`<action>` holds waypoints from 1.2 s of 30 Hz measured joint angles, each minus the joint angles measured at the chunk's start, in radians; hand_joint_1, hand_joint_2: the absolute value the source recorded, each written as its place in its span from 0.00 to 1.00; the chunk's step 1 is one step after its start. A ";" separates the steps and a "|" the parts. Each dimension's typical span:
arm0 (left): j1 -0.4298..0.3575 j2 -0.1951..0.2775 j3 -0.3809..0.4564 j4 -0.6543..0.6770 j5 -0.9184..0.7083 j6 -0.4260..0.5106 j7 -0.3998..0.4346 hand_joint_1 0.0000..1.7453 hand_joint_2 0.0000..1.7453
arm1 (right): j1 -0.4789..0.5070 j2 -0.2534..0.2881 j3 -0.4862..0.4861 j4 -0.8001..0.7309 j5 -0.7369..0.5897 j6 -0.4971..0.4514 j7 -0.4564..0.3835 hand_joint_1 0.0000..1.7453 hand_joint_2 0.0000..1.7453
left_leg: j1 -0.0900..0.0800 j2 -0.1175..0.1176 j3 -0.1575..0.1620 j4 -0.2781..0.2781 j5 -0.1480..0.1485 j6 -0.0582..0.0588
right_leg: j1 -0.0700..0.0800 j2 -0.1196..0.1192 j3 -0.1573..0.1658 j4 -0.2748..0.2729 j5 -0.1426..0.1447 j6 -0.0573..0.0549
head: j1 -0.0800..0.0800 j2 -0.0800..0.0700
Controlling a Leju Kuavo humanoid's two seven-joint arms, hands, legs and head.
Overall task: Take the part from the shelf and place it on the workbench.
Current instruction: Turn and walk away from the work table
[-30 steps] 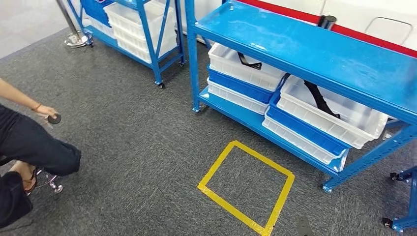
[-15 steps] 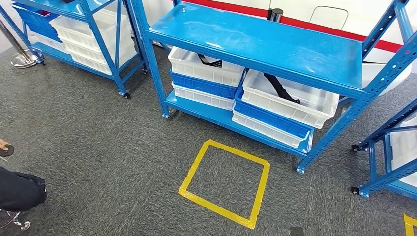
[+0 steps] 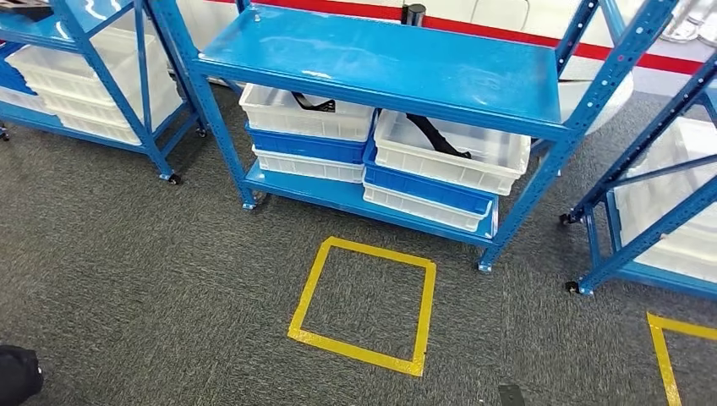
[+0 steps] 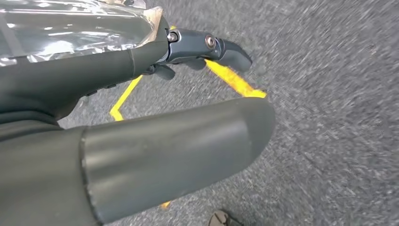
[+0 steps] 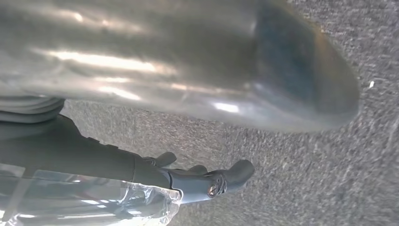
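My left hand [image 4: 155, 117] hangs over the grey carpet [image 3: 152, 279], thumb thick in front, darker fingers [image 4: 221, 47] stretched out and apart, holding nothing. My right hand [image 5: 188, 141] hangs the same way, fingers [image 5: 226, 178] spread with nothing in them. Just ahead on the floor lies a square of yellow tape [image 3: 363, 304]. Beyond it stands the blue shelf [image 3: 380, 59]; on its lower level sit stacked white and blue bins [image 3: 440, 165], and a black part [image 3: 431, 135] lies in the top right bin, another [image 3: 311, 103] in the left. I can read no labels or writing anywhere.
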 joint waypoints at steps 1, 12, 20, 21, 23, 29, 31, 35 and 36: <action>-0.002 -0.001 0.000 0.000 -0.001 0.001 0.003 0.00 0.00 | -0.001 0.001 0.000 0.001 0.001 -0.001 0.006 0.00 0.00 | -0.001 0.009 0.005 -0.002 -0.003 -0.005 | 0.003 0.007 -0.002 0.000 0.002 -0.009 | -0.001 0.000; -0.002 -0.007 -0.008 0.002 -0.008 0.002 0.012 0.00 0.00 | -0.004 0.016 0.000 0.009 0.012 -0.004 0.046 0.00 0.00 | 0.012 -0.108 -0.101 0.184 -0.050 -0.019 | -0.003 0.141 0.007 -0.003 0.008 -0.058 | -0.007 0.000; -0.005 -0.012 -0.011 0.001 -0.021 -0.001 0.008 0.00 0.00 | 0.001 0.025 0.000 0.010 0.012 -0.014 0.064 0.00 0.00 | 0.008 -0.115 -0.027 -0.003 0.027 0.019 | 0.004 0.158 -0.032 0.039 -0.013 -0.024 | -0.003 0.000; -0.004 -0.012 -0.012 0.001 -0.025 -0.002 0.008 0.00 0.00 | 0.000 0.025 0.000 0.010 0.013 -0.019 0.065 0.00 0.00 | 0.008 -0.103 -0.026 -0.007 0.029 0.024 | 0.005 0.130 -0.057 0.092 -0.040 -0.027 | -0.002 0.000; -0.003 -0.012 -0.015 0.001 -0.030 -0.003 0.008 0.00 0.00 | -0.003 0.023 0.000 0.010 0.018 -0.031 0.067 0.00 0.00 | 0.005 -0.078 -0.026 -0.007 0.028 0.028 | 0.005 0.096 -0.124 0.229 -0.100 -0.031 | 0.000 0.000; -0.003 -0.014 -0.023 0.001 -0.033 -0.004 0.008 0.00 0.00 | -0.001 0.016 0.000 0.010 0.026 -0.044 0.075 0.00 0.00 | 0.005 -0.017 -0.014 -0.004 0.014 0.009 | -0.004 0.033 -0.015 0.042 -0.022 0.008 | 0.000 0.000; -0.004 -0.013 -0.025 0.001 -0.038 -0.004 0.008 0.00 0.00 | -0.001 0.016 0.000 0.010 0.031 -0.051 0.082 0.00 0.00 | 0.000 -0.007 -0.007 -0.003 0.008 -0.003 | -0.001 0.019 0.010 0.000 -0.006 -0.007 | -0.001 0.000; -0.010 -0.012 -0.033 0.001 -0.048 -0.005 0.007 0.00 0.00 | 0.004 0.015 0.000 0.010 0.038 -0.061 0.095 0.00 0.00 | 0.009 -0.031 -0.010 0.024 -0.019 -0.024 | -0.007 0.042 0.009 -0.004 -0.001 -0.041 | -0.005 0.000; -0.009 -0.012 -0.035 0.001 -0.050 -0.005 0.007 0.00 0.00 | 0.003 0.015 0.000 0.010 0.039 -0.061 0.095 0.00 0.00 | 0.011 -0.054 -0.032 0.071 -0.049 -0.028 | -0.010 0.047 0.011 -0.005 0.000 -0.048 | -0.006 0.000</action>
